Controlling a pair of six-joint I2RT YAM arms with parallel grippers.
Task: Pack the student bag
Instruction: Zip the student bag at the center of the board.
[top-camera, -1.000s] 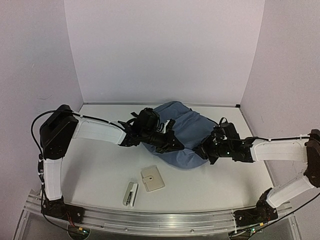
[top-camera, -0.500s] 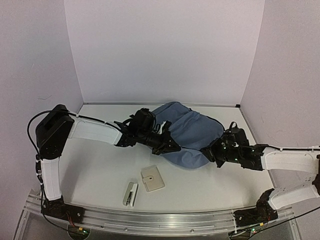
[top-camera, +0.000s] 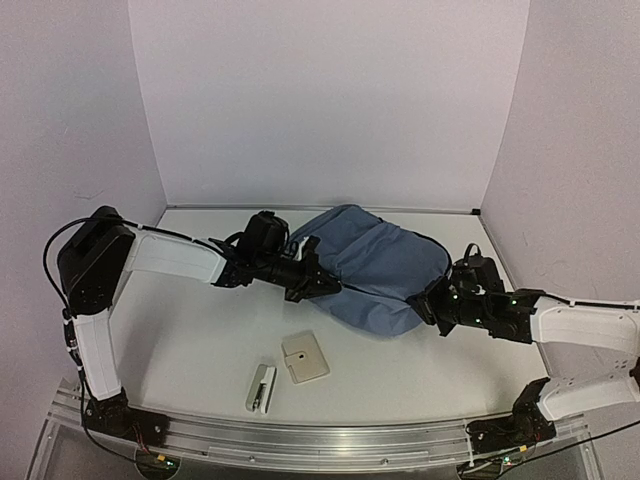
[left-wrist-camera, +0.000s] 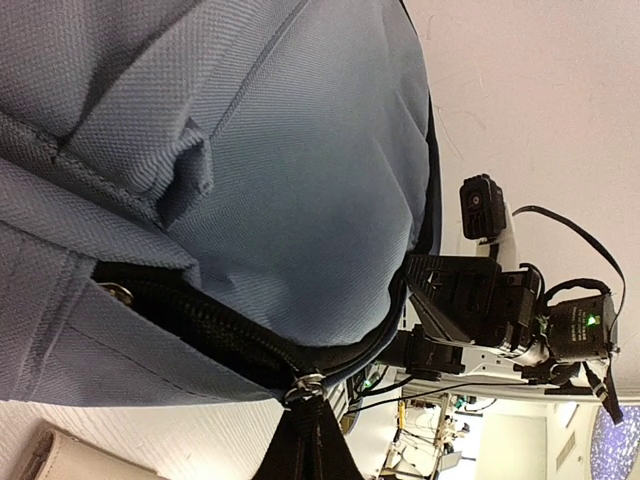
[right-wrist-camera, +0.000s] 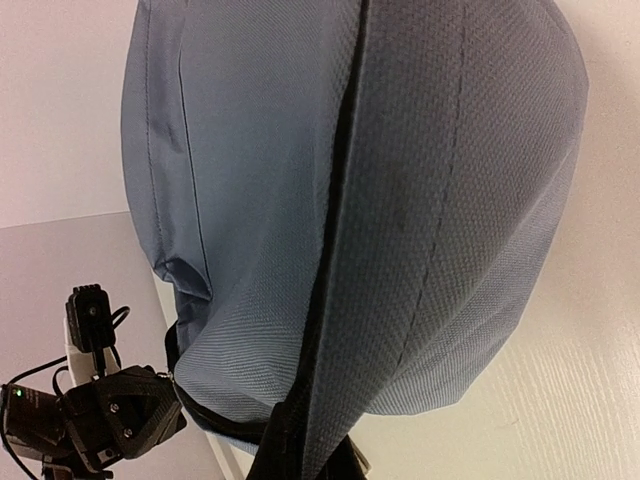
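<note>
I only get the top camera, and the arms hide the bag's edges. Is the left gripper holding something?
Observer: Yes. Its wrist camera shows the left gripper shut on the zip pull of the student bag.
Operator: What about the right one?
Observer: Its wrist camera shows the right gripper shut too, pinching the bag's black zip trim.
</note>
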